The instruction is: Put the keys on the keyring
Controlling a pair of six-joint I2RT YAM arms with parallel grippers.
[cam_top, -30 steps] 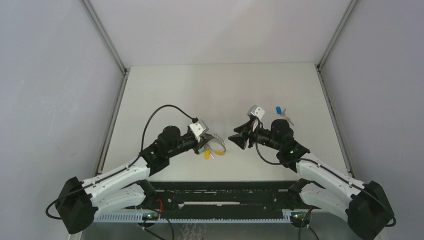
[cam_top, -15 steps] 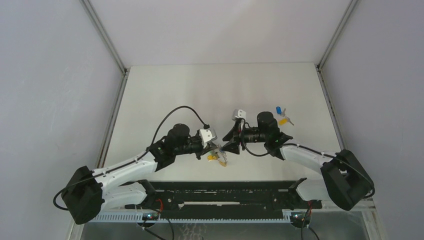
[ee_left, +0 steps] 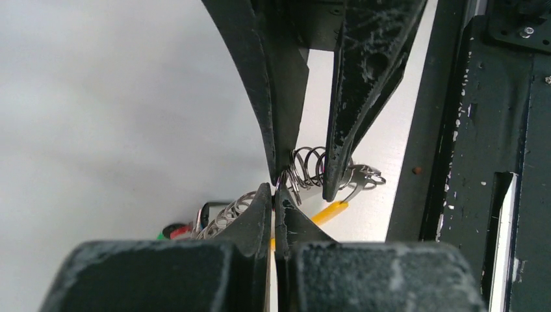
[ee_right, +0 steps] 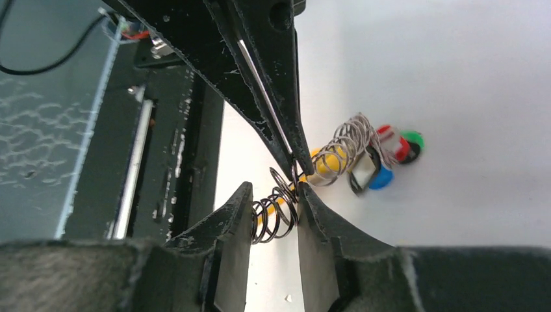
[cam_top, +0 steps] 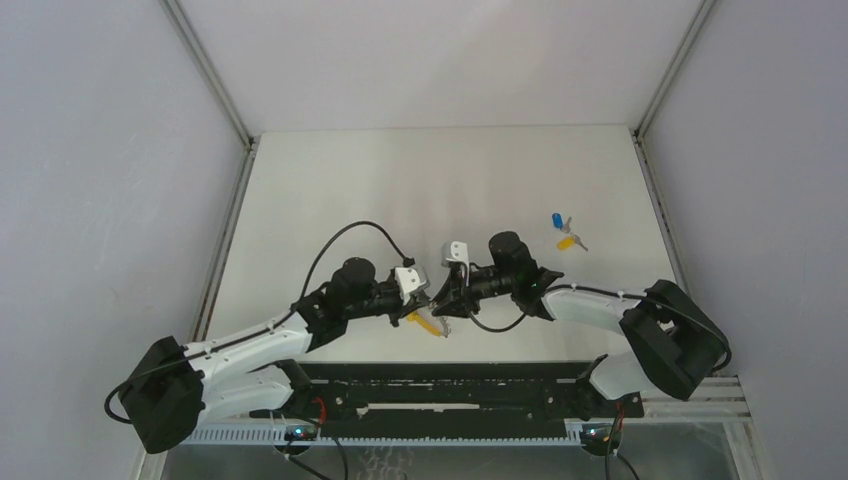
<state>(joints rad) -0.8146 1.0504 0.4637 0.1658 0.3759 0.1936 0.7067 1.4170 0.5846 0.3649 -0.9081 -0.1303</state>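
Slip risk at the keyring (ee_left: 305, 166)
Now the left gripper (ee_left: 275, 192) pinches its coil tight, the right gripper (ee_right: 273, 192) stands part open around it just beside; a hard pull could spring it free, while the blue key (cam_top: 557, 220) and yellow key (cam_top: 567, 241) lie well right on the table (cam_top: 400, 180).

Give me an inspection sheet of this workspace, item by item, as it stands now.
Surface: white table, matte.
Job's things: blue key and yellow key lie loose together at the right, apart from both tools; keyring held between the tools.
Clutter: nothing seen.
Tools: left tool shut on the keyring's wire; right tool part open around its coil.
Cables: black cable arches behind the left tool.
Surroundings: grey walls; black rail at the near edge.
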